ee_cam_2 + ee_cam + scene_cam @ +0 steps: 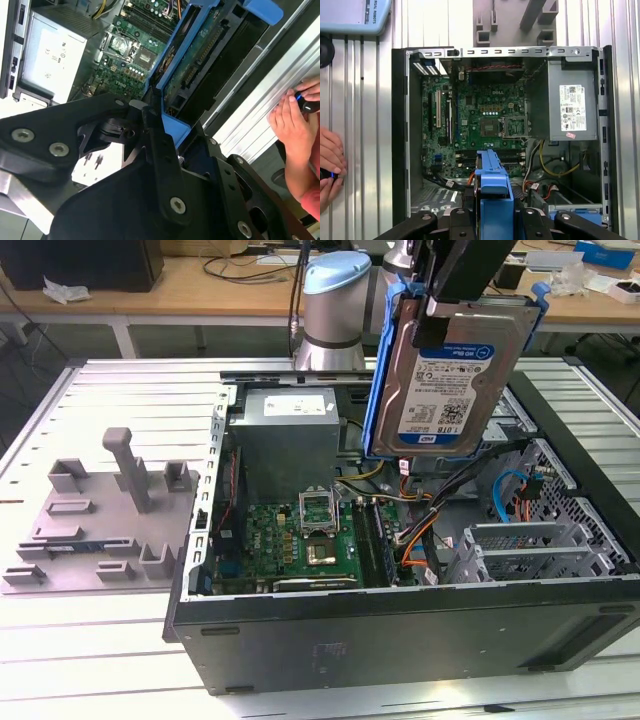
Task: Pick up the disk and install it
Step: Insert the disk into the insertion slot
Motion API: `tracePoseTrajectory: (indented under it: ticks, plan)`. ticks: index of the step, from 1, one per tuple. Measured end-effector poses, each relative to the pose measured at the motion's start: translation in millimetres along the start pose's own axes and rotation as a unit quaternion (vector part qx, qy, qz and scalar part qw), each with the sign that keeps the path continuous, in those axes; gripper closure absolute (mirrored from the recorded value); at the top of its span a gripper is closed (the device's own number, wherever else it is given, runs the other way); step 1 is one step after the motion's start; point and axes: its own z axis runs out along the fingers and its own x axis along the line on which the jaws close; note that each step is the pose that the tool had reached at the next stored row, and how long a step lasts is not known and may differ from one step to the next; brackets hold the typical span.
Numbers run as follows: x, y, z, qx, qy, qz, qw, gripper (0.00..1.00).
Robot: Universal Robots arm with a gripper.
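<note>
End effector [465,298] tight on the upright disk [445,390], above the open computer case [400,640]

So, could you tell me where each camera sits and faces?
Exterior view: off the arm, facing the open computer case; arm and tool holding the disk show.
First wrist view: on the arm, looking into the case past the disk.
Second wrist view: on the arm, along the tool.
Both wrist views share a person's hand.

Open computer case [400,640] on slatted table [90,660]; grey fixture [100,530] beside
</note>
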Motion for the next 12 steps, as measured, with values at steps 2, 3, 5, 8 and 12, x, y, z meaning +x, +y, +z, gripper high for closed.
tracePoseTrajectory:
  ticks: [2, 3, 5, 8, 12]
  plan:
    - [1.9, -2.6, -0.1, 0.0006, 0.0, 0.0, 1.0, 0.64]
    - [5.7, -4.6, -0.1, 0.001, 0.0, 0.0, 1.0, 0.64]
    - [12.8, -5.4, 0.0, 0.0017, 0.0, 0.0, 1.0, 0.64]
    - [21.6, -5.6, 0.4, 0.0053, -0.0001, -0.001, 1.0, 0.64]
    - [32.1, -5.9, 0.9, 0.0123, -0.0012, -0.001, 0.9999, 0.64]
